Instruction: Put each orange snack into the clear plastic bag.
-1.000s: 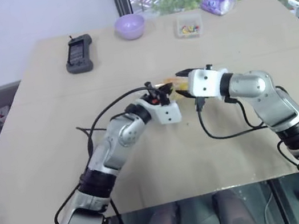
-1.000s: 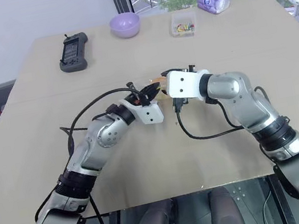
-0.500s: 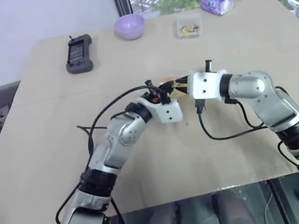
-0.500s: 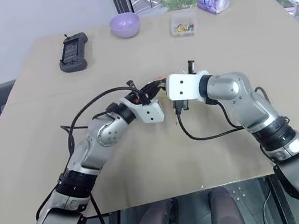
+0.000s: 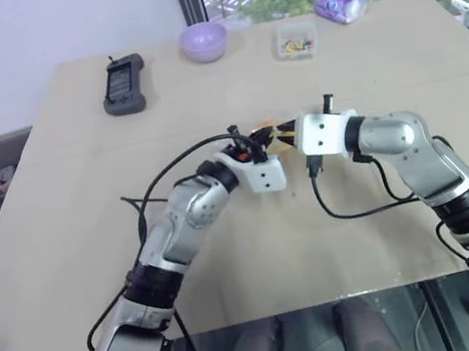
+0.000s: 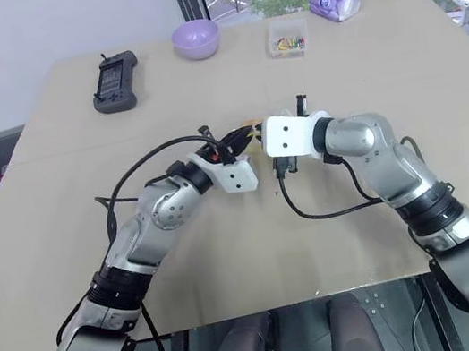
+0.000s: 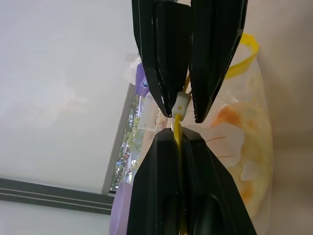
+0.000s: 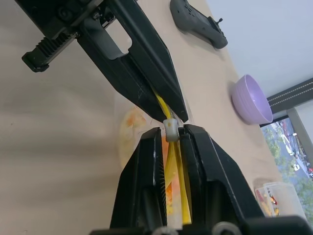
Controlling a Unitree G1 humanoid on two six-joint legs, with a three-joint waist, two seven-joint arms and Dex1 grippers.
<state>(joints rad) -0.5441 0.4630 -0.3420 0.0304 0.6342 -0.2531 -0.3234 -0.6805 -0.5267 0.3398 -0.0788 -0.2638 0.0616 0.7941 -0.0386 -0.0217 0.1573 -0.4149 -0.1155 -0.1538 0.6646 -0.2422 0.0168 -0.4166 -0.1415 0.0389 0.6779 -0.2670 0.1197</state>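
Mid-table, my two grippers meet tip to tip at the clear plastic bag [image 7: 254, 93], which they hold up above the table. My left gripper [image 7: 177, 134] is shut on the bag's yellow strip [image 7: 175, 128]. From the other side, my right gripper [image 8: 172, 131] is shut on the same strip, right at its small white slider [image 8: 171, 128]. An orange snack [image 7: 244, 161] shows through the crinkly plastic, inside the bag, and it is also seen as an orange blur [image 8: 131, 132] beside my right gripper's fingers. In the left eye view the left gripper [image 5: 253, 143] and right gripper [image 5: 285, 136] hide most of the bag.
Along the table's far edge stand a black handheld controller [image 5: 124, 83], a purple bowl [image 5: 203, 40], a small clear box of colourful bits [image 5: 296, 40] and a purple tissue pack [image 5: 340, 0]. Black cables loop off both wrists onto the table.
My right gripper's fingers have closed onto the bag's yellow strip. Both hands stay where they were, and the left grip is unchanged.
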